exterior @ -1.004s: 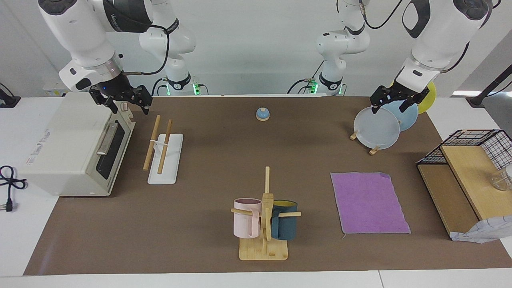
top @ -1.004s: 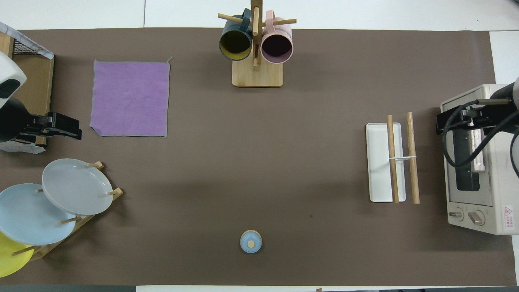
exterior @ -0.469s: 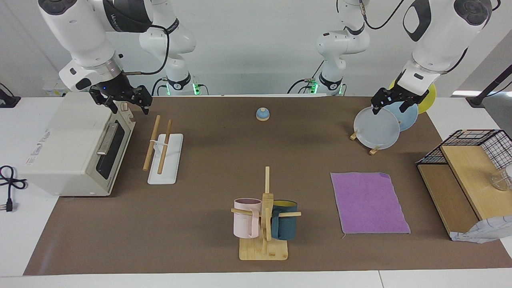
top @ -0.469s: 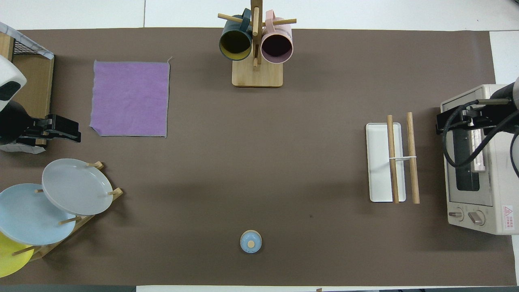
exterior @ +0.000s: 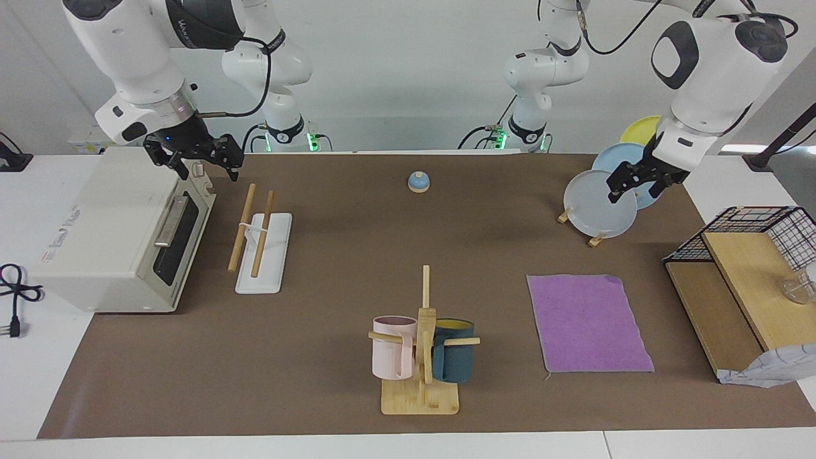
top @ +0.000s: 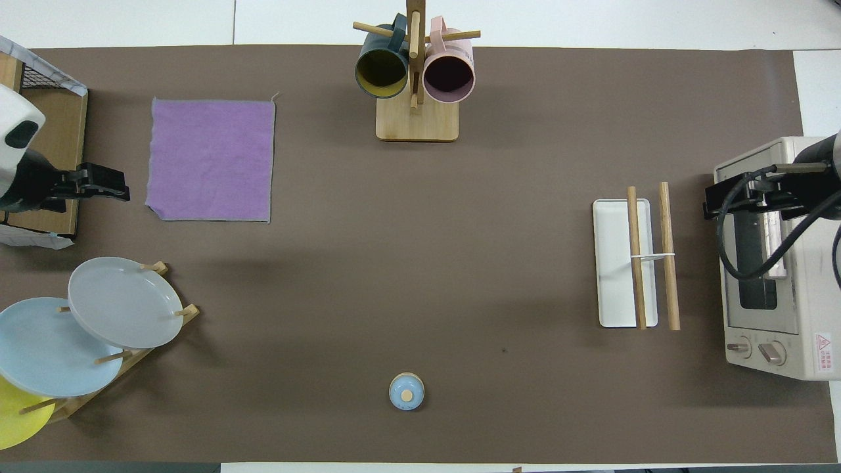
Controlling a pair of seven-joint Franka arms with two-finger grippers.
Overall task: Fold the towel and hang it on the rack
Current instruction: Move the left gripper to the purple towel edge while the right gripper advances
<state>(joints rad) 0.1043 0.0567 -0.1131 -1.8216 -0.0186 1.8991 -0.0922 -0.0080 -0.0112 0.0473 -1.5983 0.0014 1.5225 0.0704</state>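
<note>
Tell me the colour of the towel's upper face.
Purple; the towel lies flat, clearest in the overhead view.

Purple towel flat, unfolded, on mat; two-rod wooden rack bare beside toaster.

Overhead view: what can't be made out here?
- Yellow plate: cut off by the picture's edge and partly covered by the blue plate.
- Left tool: it shows with part of its wrist; the rest of the arm is cropped.
- Towel: underside hidden, lying flat.
- Toaster oven: partly covered by the right tool and its cable.
</note>
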